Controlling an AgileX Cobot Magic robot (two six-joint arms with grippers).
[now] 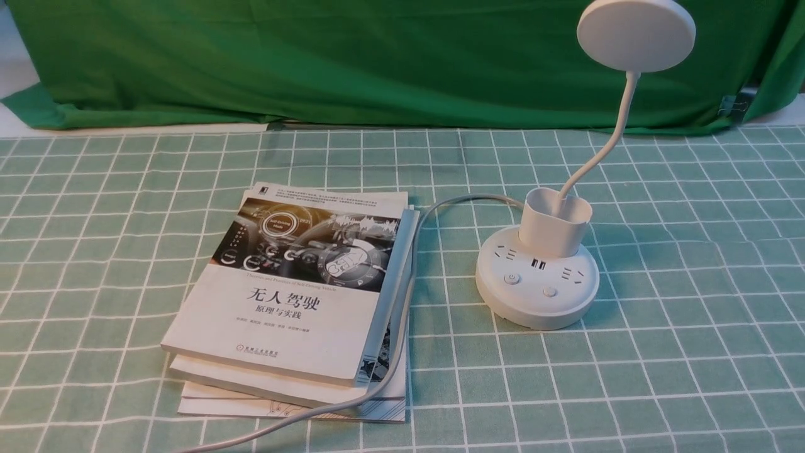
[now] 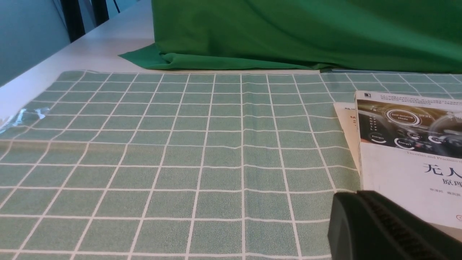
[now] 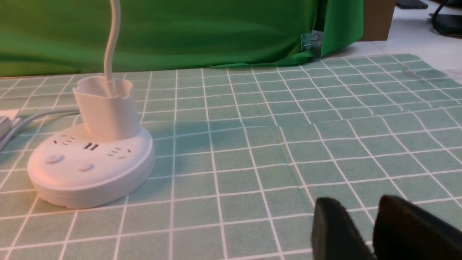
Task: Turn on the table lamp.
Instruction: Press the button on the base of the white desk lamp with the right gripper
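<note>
Right fingers: parted, with a visible gap between the tips; we had nothing in them.
Left fingers: tips together, no gap seen; we held nothing there either.
Nearer arm: the right. We saw the lamp right of centre on the desk, with the books on its left.
Finger-to-lamp relation: well apart. We judged the base to lie forward of the right fingers and inward, toward the middle of the desk.
Second button: on the base's near half, right of the power button and slightly nearer us.
Power button: left part of the base top, marked with a power symbol; our likely target.
Approach required: inward and forward, then a press straight down. We judged closed fingertips better suited to it.
Table lamp: upright on its round base, its long axis rising from the holder at the rear.
Neck: curved up and rightward, behind both buttons.
Head: farthest part, high above the base.
</note>
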